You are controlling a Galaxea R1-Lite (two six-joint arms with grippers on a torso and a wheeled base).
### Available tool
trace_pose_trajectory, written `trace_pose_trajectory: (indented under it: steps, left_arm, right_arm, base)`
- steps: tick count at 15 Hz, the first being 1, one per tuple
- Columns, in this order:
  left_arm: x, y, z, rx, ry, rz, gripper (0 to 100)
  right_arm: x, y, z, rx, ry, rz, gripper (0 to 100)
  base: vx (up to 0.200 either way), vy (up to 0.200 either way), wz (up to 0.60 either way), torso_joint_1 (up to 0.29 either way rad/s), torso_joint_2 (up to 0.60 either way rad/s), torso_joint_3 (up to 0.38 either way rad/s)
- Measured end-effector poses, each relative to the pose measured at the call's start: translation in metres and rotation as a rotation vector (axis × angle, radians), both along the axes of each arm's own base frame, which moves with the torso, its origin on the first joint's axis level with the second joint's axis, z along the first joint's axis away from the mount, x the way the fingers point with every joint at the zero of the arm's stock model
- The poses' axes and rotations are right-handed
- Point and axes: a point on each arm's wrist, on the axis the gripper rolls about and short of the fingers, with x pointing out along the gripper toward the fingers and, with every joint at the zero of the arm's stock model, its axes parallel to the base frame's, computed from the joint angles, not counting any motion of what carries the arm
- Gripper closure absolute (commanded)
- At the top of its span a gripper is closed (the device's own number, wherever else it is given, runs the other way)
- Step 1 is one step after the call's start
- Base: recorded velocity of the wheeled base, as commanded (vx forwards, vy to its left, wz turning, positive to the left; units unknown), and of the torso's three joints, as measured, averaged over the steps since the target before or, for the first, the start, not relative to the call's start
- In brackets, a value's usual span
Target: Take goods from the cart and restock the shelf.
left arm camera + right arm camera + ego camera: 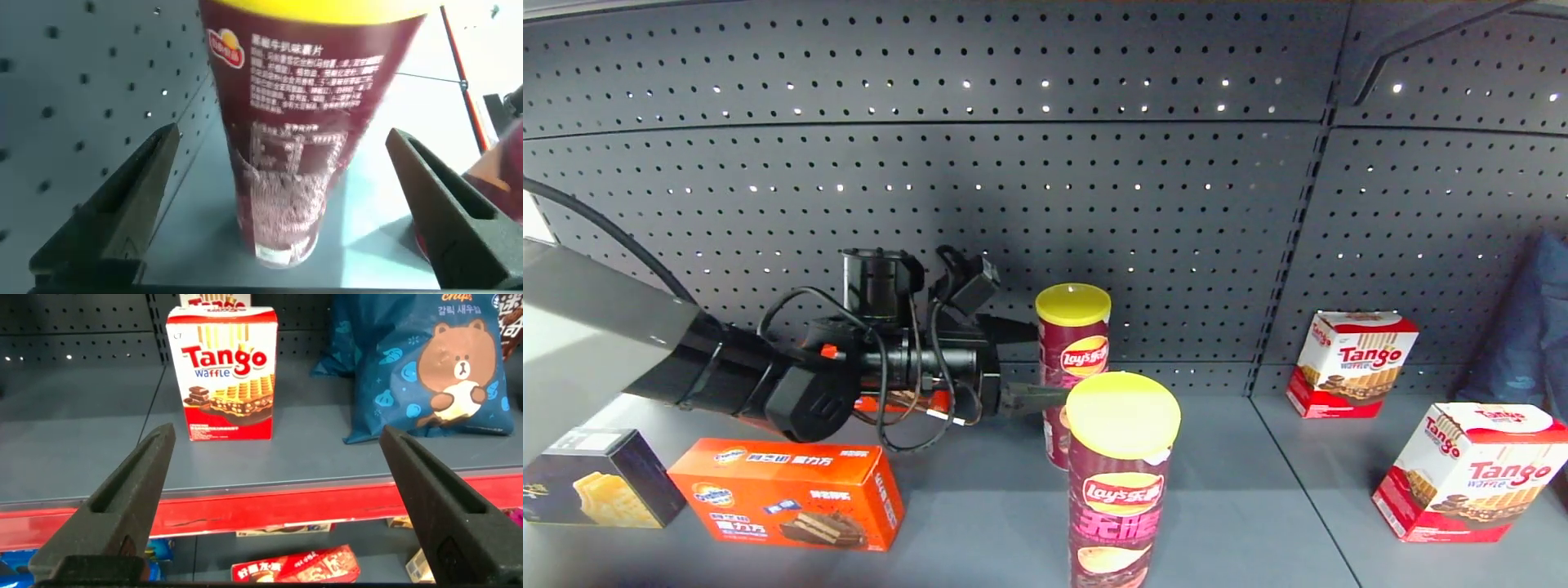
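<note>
On the pegboard-backed shelf [980, 506], left gripper [282, 137] wide around chip can [1072, 343], right gripper [275, 433] wide, empty.

To my left an orange cake box [786, 492] lies flat, with a black box [600, 478] just beside it. On my right stands a wafer box [1470, 474] (turned slightly askew), a second wafer box [1349, 363] farther back, and a blue snack bag [425, 367] near them.

A shop: pegboard-backed shelf [1241, 490] lined with snack packages [1352, 363].
</note>
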Motion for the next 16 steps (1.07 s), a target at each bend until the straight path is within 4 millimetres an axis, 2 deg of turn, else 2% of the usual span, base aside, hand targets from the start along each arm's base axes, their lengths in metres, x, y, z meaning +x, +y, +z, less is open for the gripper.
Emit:
trace_pose_trajectory:
  steps: [5, 8, 10, 16]
  left_arm:
    - [-0.026, 0.030, 0.017, -0.001, -0.007, 0.060, 0]
    - [-0.050, 0.051, 0.032, -0.006, -0.029, 0.111, 0]
    - [-0.063, 0.060, 0.046, 0.017, -0.078, 0.238, 0]
    - [-0.106, 0.062, 0.066, 0.128, -0.175, 0.624, 0]
  right_arm:
    - [0.000, 0.000, 0.001, -0.001, -0.003, 0.001, 0]
    - [0.000, 0.000, 0.000, -0.002, 0.000, 0.001, 0]
    - [0.000, 0.000, -0.001, -0.002, 0.003, 0.001, 0]
    - [-0.001, 0.000, 0.001, -0.002, -0.004, 0.001, 0]
  base:
    - [0.000, 0.000, 0.00, 0.000, 0.00, 0.000]
    - [0.000, 0.000, 0.00, 0.000, 0.00, 0.000]
    - [0.000, 0.000, 0.00, 0.000, 0.00, 0.000]
    - [0.000, 0.000, 0.00, 0.000, 0.00, 0.000]
